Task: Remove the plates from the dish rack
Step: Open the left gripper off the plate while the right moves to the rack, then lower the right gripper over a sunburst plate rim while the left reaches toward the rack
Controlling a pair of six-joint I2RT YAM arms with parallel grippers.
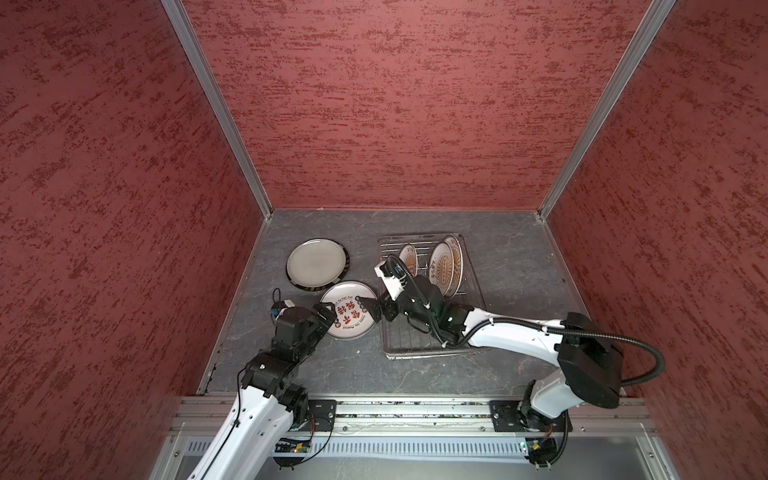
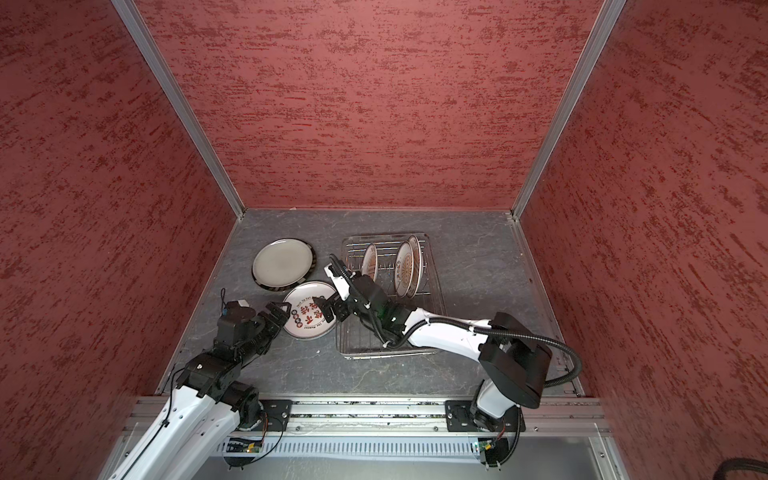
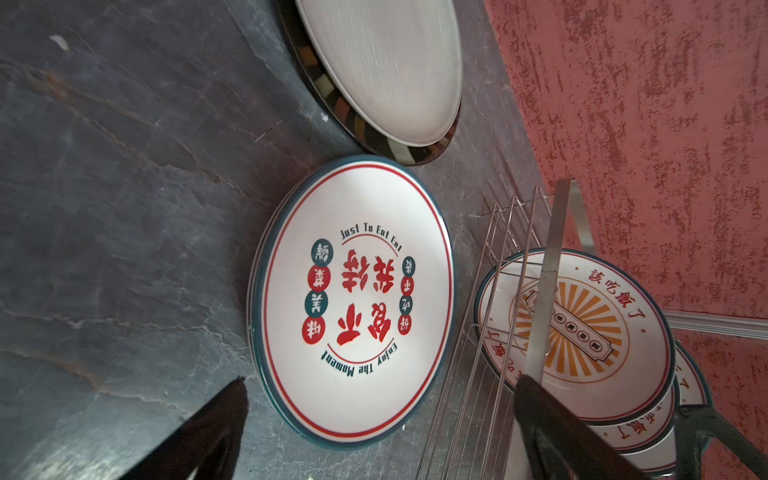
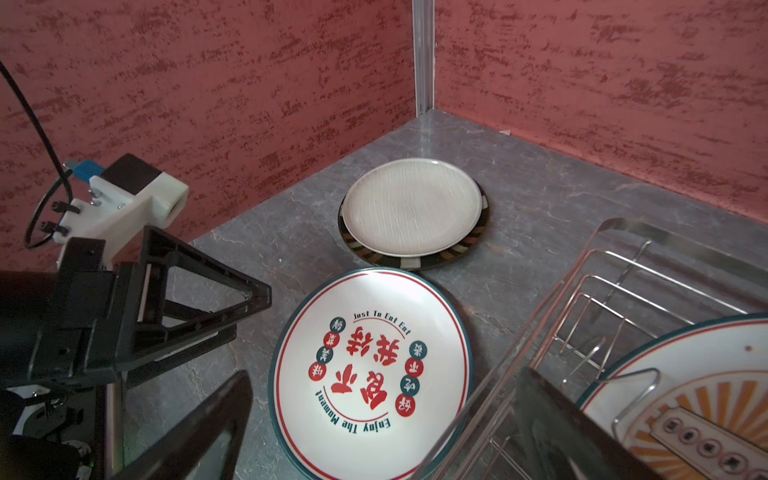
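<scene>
A white plate with red characters lies flat on the grey table, left of the dish rack. My left gripper stands open at its near-left rim, fingers clear of it. My right gripper reaches in from over the rack and is open at the plate's right rim. Three sunburst plates stand upright in the rack's far half. Further back, an off-white plate rests on a dark striped plate.
Red textured walls close in the table on the left, back and right. The rack's near half holds only bare wire grid, with the right arm stretched across it. Grey table shows to the right of the rack and in front of it.
</scene>
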